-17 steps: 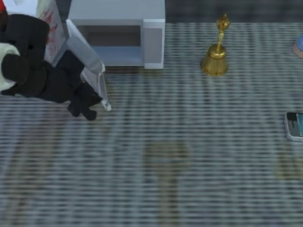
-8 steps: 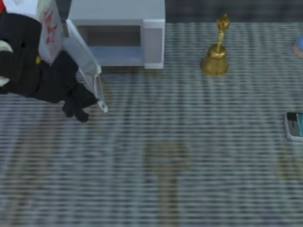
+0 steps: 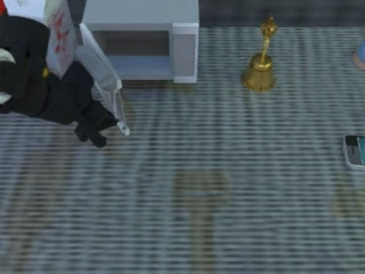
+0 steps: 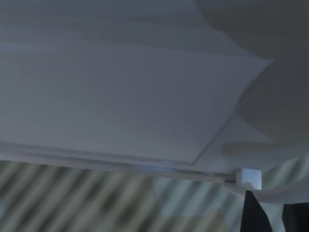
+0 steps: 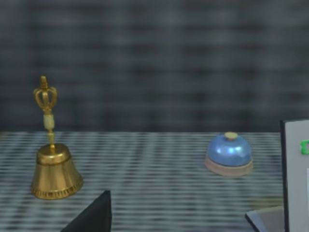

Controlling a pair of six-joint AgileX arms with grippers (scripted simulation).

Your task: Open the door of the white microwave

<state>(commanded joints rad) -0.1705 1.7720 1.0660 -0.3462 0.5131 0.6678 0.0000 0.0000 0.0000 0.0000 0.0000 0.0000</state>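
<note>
Top view shows the left gripper (image 3: pixel 94 132) at upper left of the frame, clamped on the free edge of the door (image 3: pixel 101 74), which swings out leftward from the white microwave (image 3: pixel 142 34).

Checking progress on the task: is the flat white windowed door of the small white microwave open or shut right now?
Open. The door is swung wide off the white microwave, baring its grey cavity. The left gripper is at its handle edge.

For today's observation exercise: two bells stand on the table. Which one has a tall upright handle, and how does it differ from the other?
The golden handbell, right of the white microwave, has a tall crowned handle. The other, a blue dome bell at the table's right edge, has only a small top button.
</note>
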